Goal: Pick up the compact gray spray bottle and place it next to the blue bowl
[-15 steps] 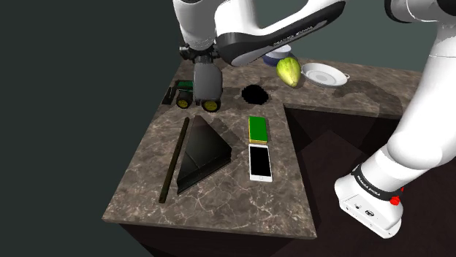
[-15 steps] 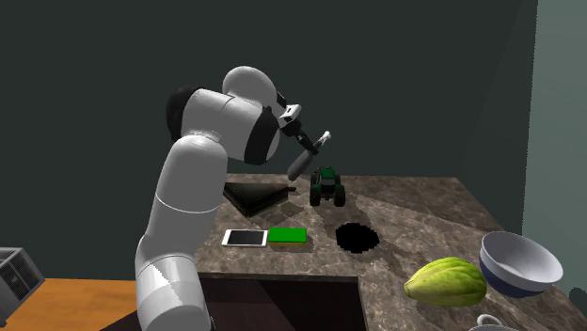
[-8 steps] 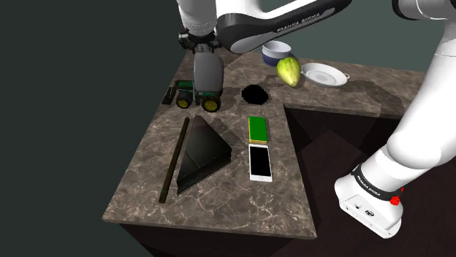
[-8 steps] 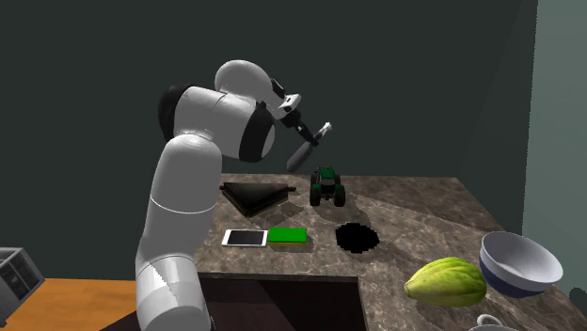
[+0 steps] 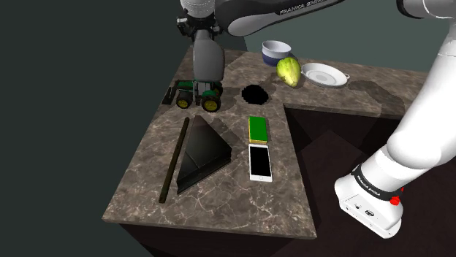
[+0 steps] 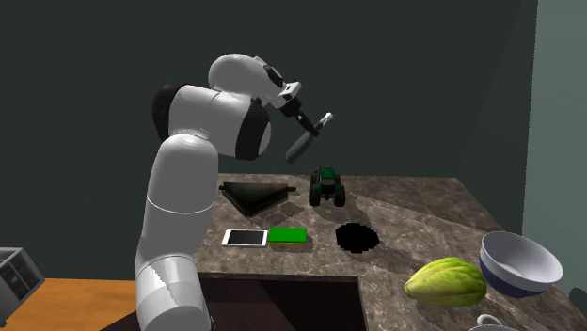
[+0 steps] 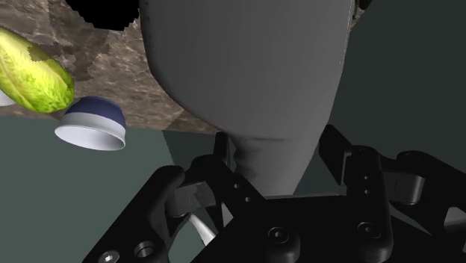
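The fingers (image 7: 224,166) of the black gripper (image 5: 197,31) are closed narrowly on the slim neck of the gray spray bottle (image 5: 207,62). In the wrist view they press against it from both sides, with the broad body of the bottle reaching away from the hand. The bottle hangs in the air, clear of the tabletop (image 5: 146,164). In the shoulder view it is directly above the green toy tractor (image 5: 194,95), its body pointing down toward the toy. In the second exterior view the bottle is tilted and sits up and a little to the left of the tractor, with open space between the two.

The tractor stands on its wheels on the brown marbled tabletop. Just beside the tractor, to the shoulder view's right, a round black patch (image 5: 255,93) marks the surface. Further that way, well apart from the tractor, stands the bowl (image 5: 276,51), blue outside and white inside. A yellow-green melon (image 5: 289,71) lies just beside the bowl, and a white plate (image 5: 324,74) sits beyond the melon.

Nearer the stand than the tractor lie a dark triangular wedge (image 5: 202,150) with a thin dark stick (image 5: 174,160) along its side, a green block (image 5: 258,129) and a white phone (image 5: 260,162). The block and phone lie end to end.
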`<state>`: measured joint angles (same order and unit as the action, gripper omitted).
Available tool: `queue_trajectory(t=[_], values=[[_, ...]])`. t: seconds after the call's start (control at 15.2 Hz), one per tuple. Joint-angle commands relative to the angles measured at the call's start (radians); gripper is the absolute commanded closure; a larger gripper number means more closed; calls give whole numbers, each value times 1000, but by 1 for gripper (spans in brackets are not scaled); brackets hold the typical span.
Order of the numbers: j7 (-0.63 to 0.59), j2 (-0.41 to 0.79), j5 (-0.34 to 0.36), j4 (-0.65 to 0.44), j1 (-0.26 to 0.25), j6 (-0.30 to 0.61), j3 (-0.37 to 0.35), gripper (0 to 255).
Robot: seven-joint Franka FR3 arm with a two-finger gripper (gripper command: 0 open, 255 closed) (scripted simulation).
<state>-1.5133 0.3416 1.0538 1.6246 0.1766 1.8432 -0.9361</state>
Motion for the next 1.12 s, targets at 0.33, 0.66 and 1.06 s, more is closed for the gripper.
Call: queue_trajectory(t=[0.33, 0.66, 1.06], values=[[61, -11, -25, -75, -8, -55, -10, 255], [103, -11, -35, -137, -22, -100, -14, 255], [168, -51, -67, -67, 107, 25, 3, 255]])
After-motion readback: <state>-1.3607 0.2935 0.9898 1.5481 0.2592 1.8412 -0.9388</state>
